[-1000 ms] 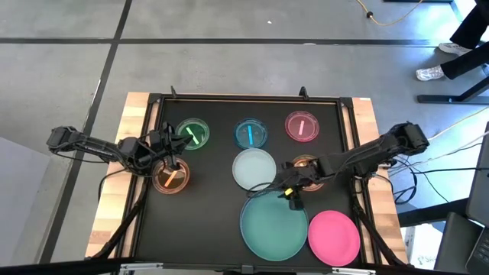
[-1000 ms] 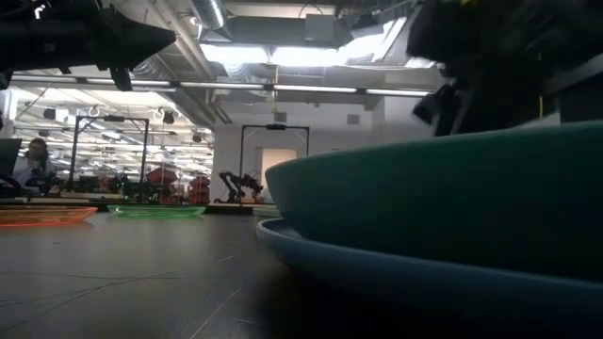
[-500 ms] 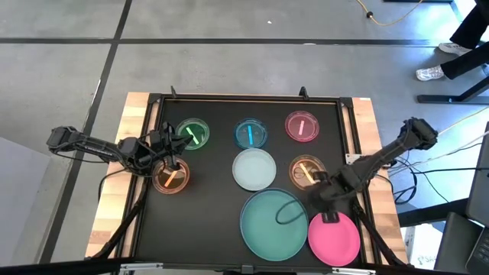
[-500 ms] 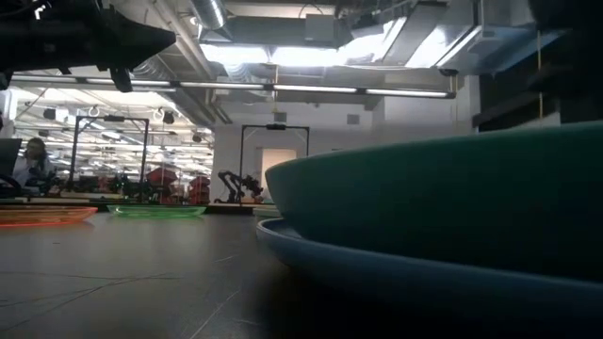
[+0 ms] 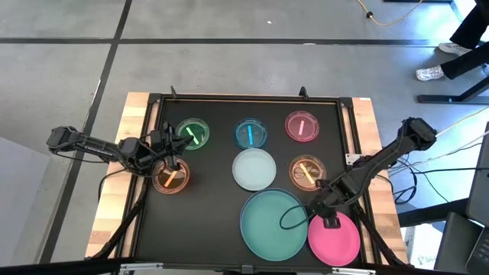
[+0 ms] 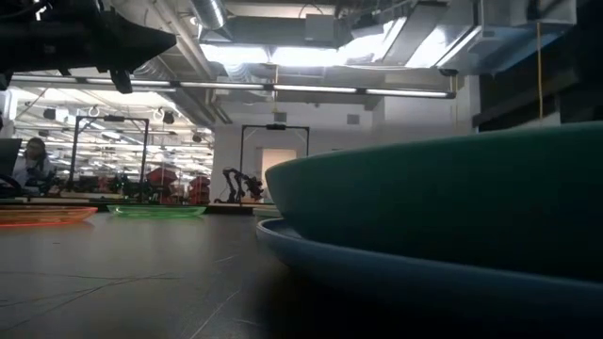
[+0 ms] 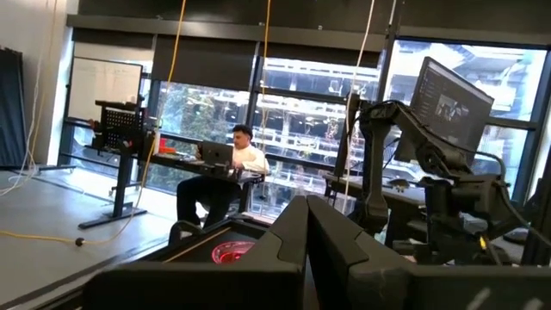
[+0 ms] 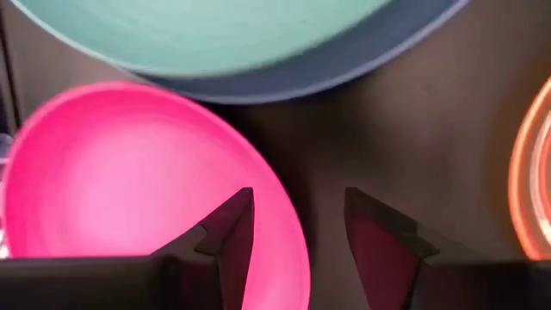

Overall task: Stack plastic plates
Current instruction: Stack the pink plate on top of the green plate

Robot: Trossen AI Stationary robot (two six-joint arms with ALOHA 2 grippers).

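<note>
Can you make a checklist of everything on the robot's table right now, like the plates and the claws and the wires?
Surface: black mat on a wooden table.
Plates: teal plate sits on a blue one; pink plate beside it; pale plate; small green, blue, pink and two orange dishes.
Clutter: nothing seen.
Grippers: right gripper open, straddling the pink plate's rim; left gripper shut, over the green dish.
Cables: wires right of the table.
Surroundings: person seated at a desk.
</note>
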